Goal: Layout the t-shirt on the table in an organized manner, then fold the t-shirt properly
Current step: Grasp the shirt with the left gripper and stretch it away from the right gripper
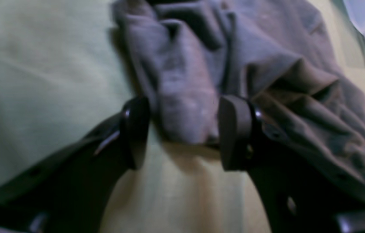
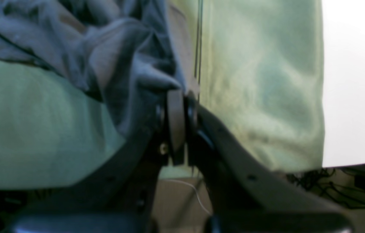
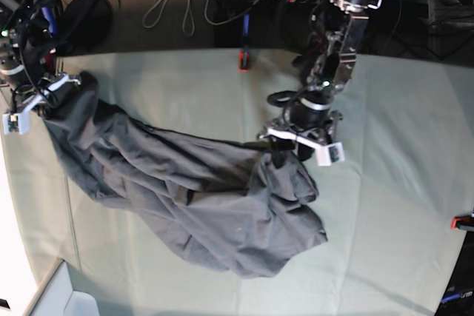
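Observation:
The dark grey t-shirt (image 3: 192,190) lies crumpled in a long diagonal band across the pale grey-green table (image 3: 392,109). My right gripper (image 3: 46,105) is at the table's left edge, shut on one end of the shirt. In the right wrist view its jaws (image 2: 176,97) are pressed together with shirt cloth (image 2: 114,64) bunched at the tips. My left gripper (image 3: 285,155) is at the shirt's upper right part. In the left wrist view it (image 1: 184,129) is open, its fingers standing on either side of a fold of the shirt (image 1: 185,81).
A red clamp (image 3: 242,61) sits on the table's back edge and another (image 3: 463,221) on the right edge. Cables (image 3: 174,1) lie on the floor behind the table. The table's left edge (image 2: 323,97) is close to my right gripper.

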